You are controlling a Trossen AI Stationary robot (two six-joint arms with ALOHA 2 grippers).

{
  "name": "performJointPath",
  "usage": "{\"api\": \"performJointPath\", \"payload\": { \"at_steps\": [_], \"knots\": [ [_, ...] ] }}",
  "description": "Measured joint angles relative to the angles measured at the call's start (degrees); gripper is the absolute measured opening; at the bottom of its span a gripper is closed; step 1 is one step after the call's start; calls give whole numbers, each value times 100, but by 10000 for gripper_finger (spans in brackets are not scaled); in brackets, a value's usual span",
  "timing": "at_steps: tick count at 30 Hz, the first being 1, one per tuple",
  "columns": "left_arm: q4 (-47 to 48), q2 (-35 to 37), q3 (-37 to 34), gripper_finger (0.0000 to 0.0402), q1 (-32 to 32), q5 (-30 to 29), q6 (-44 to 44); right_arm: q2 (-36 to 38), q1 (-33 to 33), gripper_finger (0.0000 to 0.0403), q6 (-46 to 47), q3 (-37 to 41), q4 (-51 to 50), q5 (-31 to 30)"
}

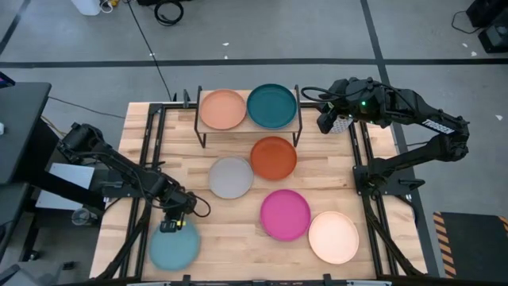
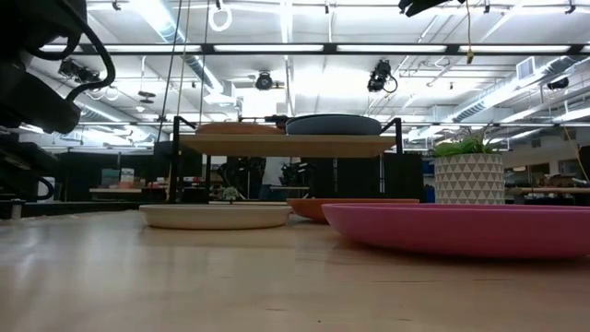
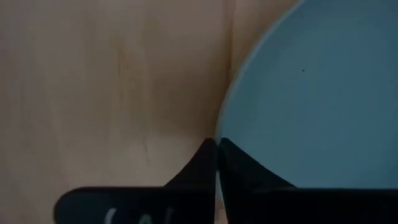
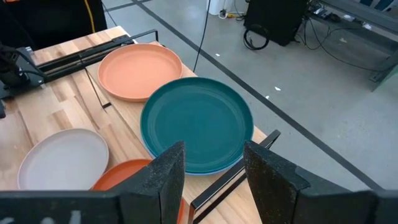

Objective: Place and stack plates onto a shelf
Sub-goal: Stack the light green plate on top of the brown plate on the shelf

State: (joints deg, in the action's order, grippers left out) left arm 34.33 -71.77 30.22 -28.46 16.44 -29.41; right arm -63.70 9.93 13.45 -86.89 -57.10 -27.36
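Observation:
On the shelf (image 1: 248, 127) sit the tan plate (image 1: 222, 109) and the dark teal plate (image 1: 271, 106). The teal one lies on a blue plate whose edge (image 4: 147, 149) peeks out beneath it. The orange (image 1: 273, 157), grey (image 1: 231, 176), magenta (image 1: 285, 214) and cream (image 1: 333, 237) plates lie flat on the table. The light blue-green plate (image 1: 174, 246) lies near the table's near-left corner. My left gripper (image 1: 169, 226) is shut at this plate's far rim. My right gripper (image 1: 328, 122) hangs open, raised beside the shelf's right end, touching nothing. My left gripper (image 3: 216, 155) has the light blue-green plate by its far rim (image 3: 219, 127), pinched between the two fingers (image 3: 199, 165), one inside the rim and one outside. It comes from above, pointing down. The plate appears to lie flat on the table.
The slatted wooden table (image 1: 198, 214) has black rails (image 1: 151, 159) along its left and right sides. The shelf's thin black legs (image 1: 198, 135) stand on the far part. Bare wood shows between the light blue-green and magenta plates. A potted plant (image 2: 468, 175) stands on the far right part of the table.

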Motion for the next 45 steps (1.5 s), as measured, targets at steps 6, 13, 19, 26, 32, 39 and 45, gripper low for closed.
{"api": "performJointPath", "payload": {
  "at_steps": [6,13,19,26,32,39,45],
  "knots": [
    [283,28,710,9,162,-22,178,0,0,170,-9,0,0,-1],
    [634,28,1988,9,735,-72,573,0,4,170,-107,0,7,-28],
    [1427,26,2870,9,1279,-72,905,0,2,170,-120,0,9,-28],
    [2090,-105,3804,9,2165,77,952,0,2,170,-122,0,31,-27],
    [3077,-642,4876,9,2935,-8,1187,0,2,170,-161,0,143,-26],
    [4092,-1412,5981,9,3879,-461,1806,0,2,170,-164,0,140,-20],
    [4901,-2017,6931,9,4731,-882,2484,-1,2,170,-164,0,140,7]
  ]
}}
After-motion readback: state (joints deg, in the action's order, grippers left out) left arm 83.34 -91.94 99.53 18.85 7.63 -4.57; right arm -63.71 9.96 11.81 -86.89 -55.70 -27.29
